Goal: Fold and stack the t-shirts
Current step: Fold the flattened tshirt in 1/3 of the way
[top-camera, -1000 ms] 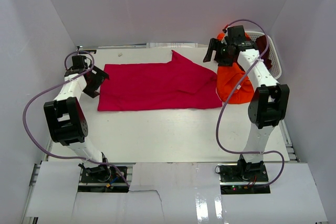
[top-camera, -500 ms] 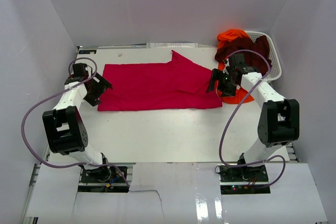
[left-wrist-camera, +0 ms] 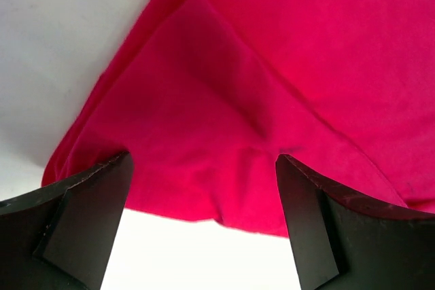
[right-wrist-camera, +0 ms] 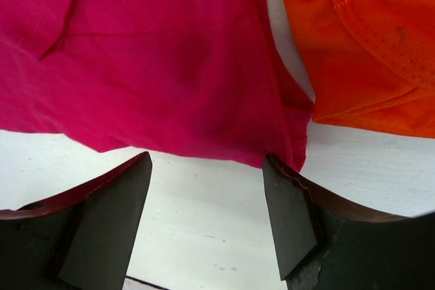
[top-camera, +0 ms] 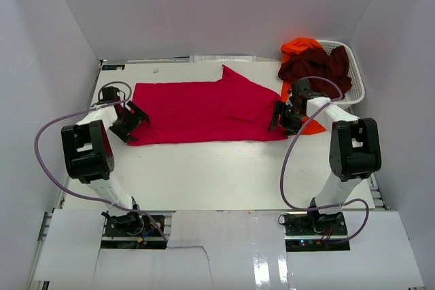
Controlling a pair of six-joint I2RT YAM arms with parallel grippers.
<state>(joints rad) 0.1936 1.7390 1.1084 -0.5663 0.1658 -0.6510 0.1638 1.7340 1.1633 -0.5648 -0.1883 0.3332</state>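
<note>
First, in the top view, locate the crimson-red t-shirt (top-camera: 204, 113) spread flat across the centre of the table (top-camera: 217, 168), a sleeve flap lying over it toward upper right; find the left gripper (top-camera: 129, 121) at its lower left corner and the right gripper (top-camera: 281, 115) at its lower right corner, both down at cloth level; note the dark maroon t-shirt (top-camera: 316, 66) heaped in the white mesh laundry basket (top-camera: 358, 86) at upper right, the orange t-shirt (top-camera: 299, 47) showing behind it, more orange cloth on the table beneath the right arm (top-camera: 340, 117).

Next, in the left wrist view, read the claw as released: fingers (left-wrist-camera: 75, 229) wide apart at bottom left and bottom right, the crimson corner lying between them, not pinched.

Then, in the right wrist view, read the same released state: fingers (right-wrist-camera: 95, 222) spread along the bottom of the frame, the crimson hem just above the gap, orange cloth just beside it at upper right.

Judge progress as early: one shirt laid out, no fold finished, nothing stacked; count as outstanding the folding of all three and the stacking; take a pinch on both lower corners as the likely step in hand.
</note>
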